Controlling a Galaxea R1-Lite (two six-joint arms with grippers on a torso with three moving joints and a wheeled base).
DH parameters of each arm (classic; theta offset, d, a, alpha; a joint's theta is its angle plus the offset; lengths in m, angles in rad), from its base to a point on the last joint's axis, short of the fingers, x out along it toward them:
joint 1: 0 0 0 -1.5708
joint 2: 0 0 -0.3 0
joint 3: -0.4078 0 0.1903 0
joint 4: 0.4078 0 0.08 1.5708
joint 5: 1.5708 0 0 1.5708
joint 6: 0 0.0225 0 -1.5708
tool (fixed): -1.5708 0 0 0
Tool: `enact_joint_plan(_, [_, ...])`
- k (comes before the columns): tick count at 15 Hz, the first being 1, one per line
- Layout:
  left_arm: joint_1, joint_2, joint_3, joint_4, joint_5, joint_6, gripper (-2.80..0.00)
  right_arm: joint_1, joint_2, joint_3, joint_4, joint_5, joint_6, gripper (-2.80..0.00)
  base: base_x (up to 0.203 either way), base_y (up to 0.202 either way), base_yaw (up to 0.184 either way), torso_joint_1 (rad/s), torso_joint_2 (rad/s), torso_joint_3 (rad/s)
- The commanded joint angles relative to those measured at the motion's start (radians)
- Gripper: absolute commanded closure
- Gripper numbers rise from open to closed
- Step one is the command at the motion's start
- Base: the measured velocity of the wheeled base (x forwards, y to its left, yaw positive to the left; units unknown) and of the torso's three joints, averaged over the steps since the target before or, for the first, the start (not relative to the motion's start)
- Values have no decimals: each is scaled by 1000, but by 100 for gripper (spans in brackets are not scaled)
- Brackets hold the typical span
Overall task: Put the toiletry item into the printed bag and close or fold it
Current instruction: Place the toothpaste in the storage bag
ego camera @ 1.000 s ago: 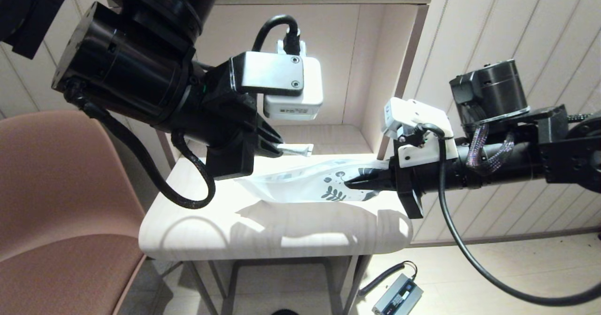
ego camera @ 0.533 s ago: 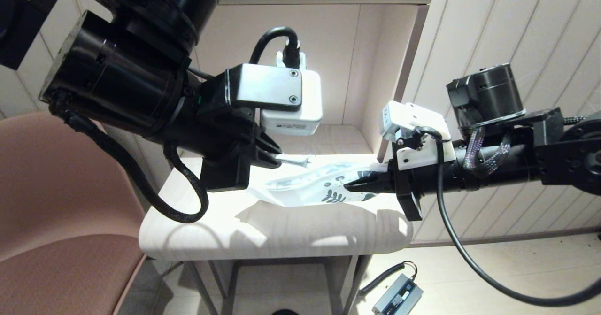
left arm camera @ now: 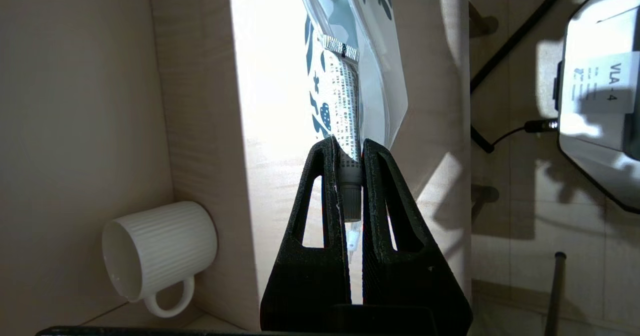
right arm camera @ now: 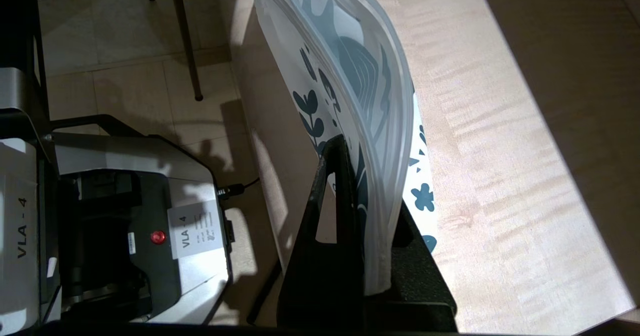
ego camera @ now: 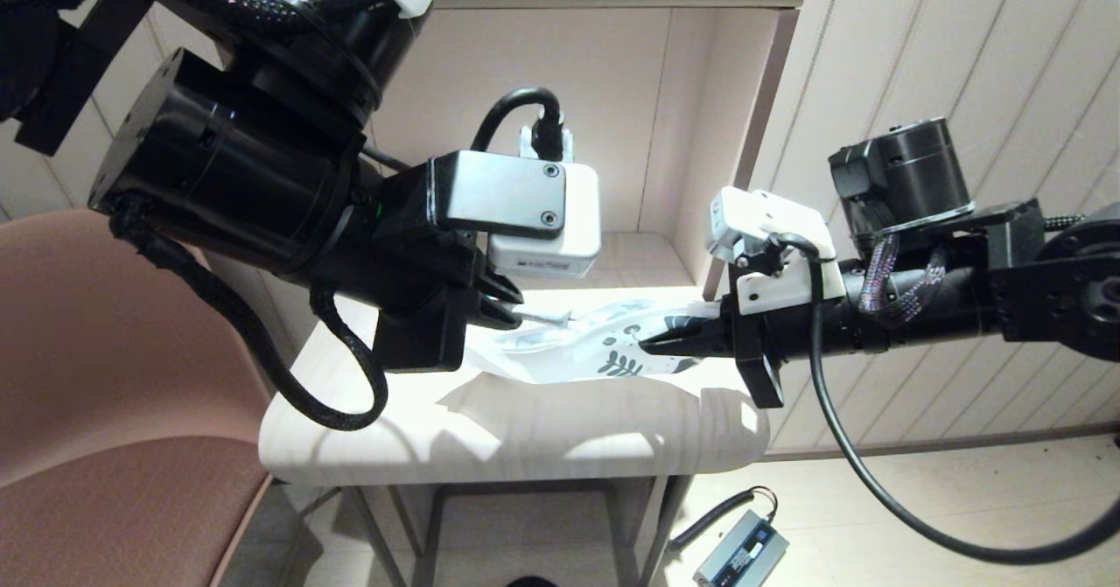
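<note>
Head view: left gripper [ego camera: 516,307] clamped on tube [ego camera: 547,317] at cap end, crimped end poking into bag [ego camera: 595,346] mouth over table [ego camera: 490,447]. Right gripper [ego camera: 652,342] pinches bag's printed end, holds it lifted off tabletop. Left wrist view: tube [left arm camera: 346,105] partly inside bag [left arm camera: 370,50]; mug [left arm camera: 157,248] upright in shelf corner.

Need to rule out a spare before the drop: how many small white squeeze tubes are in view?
1: the small white squeeze tube is pinched at its cap end by the left gripper, crimped end inside the printed translucent zip pouch. Others may be hidden.
</note>
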Motion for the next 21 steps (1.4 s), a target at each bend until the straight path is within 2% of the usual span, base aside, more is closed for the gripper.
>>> enact_joint_plan(1, [0,6,4,4,1,14,0,-1,0,3,2,4,-3,0,0,0,0,0,0,0])
enact_joint_plan(5, [0,33,7,-8,0,12,0,-1,-3,8,2,5,-3,0,0,0,0,0,0,0])
enact_joint_plan(12, [2,87,75,-94,-2,10,0,1,-9,12,2,5,-3,0,0,0,0,0,0,0])
enact_joint_plan(15, [3,139,78,-148,-4,4,0,1,-12,12,2,10,-3,0,0,0,0,0,0,0])
enact_joint_plan(21, [20,184,36,-177,-28,-14,0,-5,-31,23,3,54,7,0,0,0,0,0,0,0])
